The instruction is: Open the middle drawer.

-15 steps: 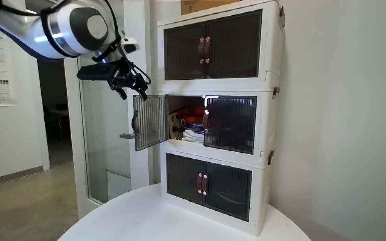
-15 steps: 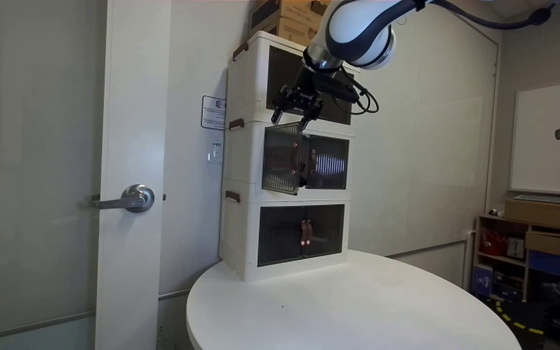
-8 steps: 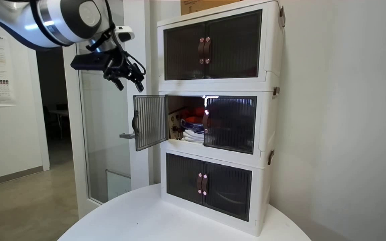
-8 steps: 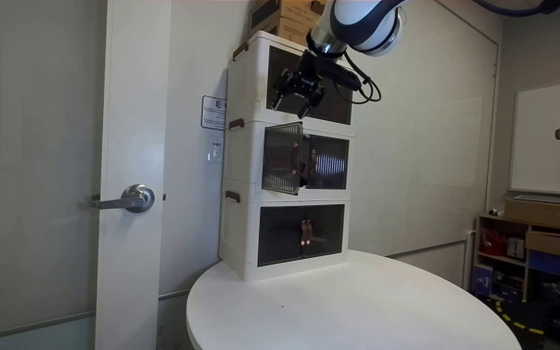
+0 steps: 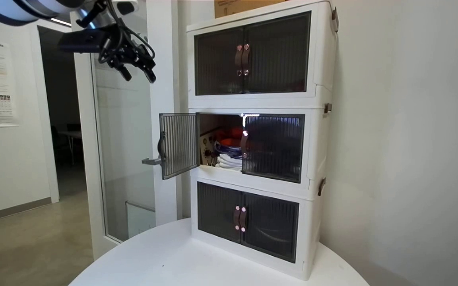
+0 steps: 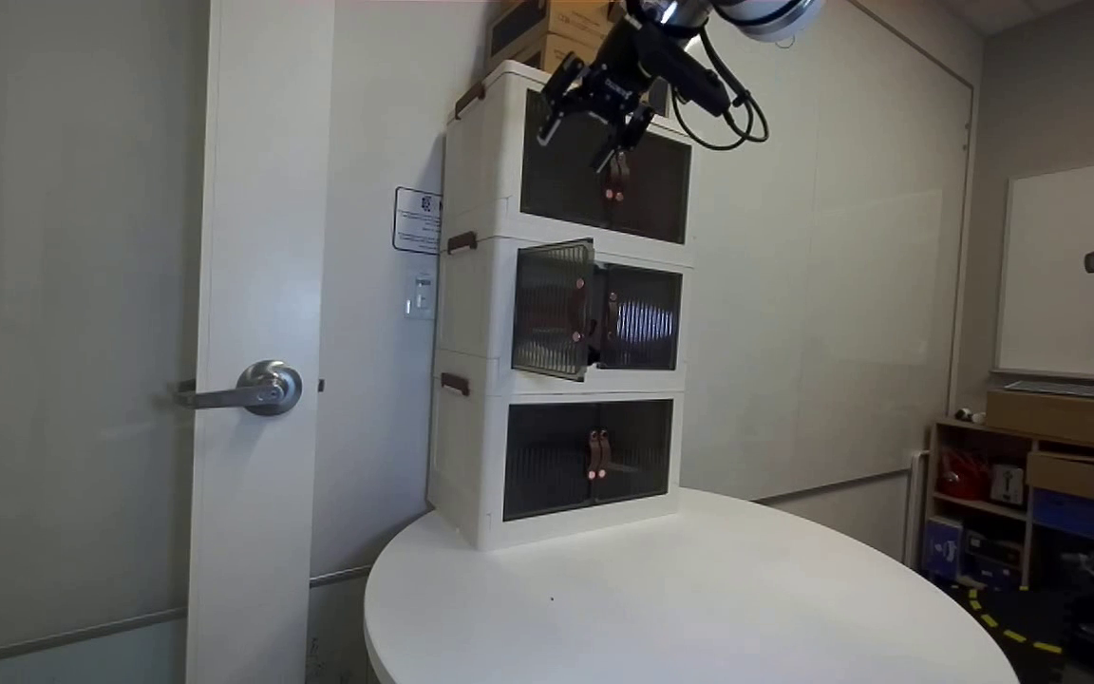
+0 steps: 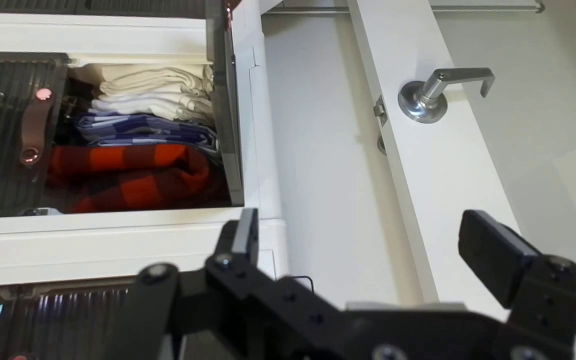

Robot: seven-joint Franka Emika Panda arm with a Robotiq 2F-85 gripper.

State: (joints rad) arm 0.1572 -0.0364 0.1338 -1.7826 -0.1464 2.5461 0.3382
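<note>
The middle drawer (image 5: 276, 149) is the central white-framed compartment with smoky ribbed door panels. One door panel (image 5: 179, 145) stands swung out, its brown handle (image 5: 160, 145) facing away from the cabinet; it also shows in an exterior view (image 6: 547, 309) and nearly edge-on in the wrist view (image 7: 225, 105). The other door panel is closed, with its brown handle (image 7: 35, 125). Folded cloths (image 7: 143, 125) show inside. My gripper (image 5: 140, 78) is open and empty, above and apart from the open panel; it also shows in an exterior view (image 6: 574, 150) and the wrist view (image 7: 360, 227).
The topmost compartment (image 5: 276, 55) and lowest compartment (image 5: 270, 224) are closed. The cabinet stands on a round white table (image 6: 699, 589) against the wall. Cardboard boxes (image 6: 566, 57) sit on top. A white door with a metal lever (image 6: 267, 388) is beside the cabinet.
My gripper has risen and drawn back from just above the open panel's top edge, staying open. The swung-out panel has hardly moved.
</note>
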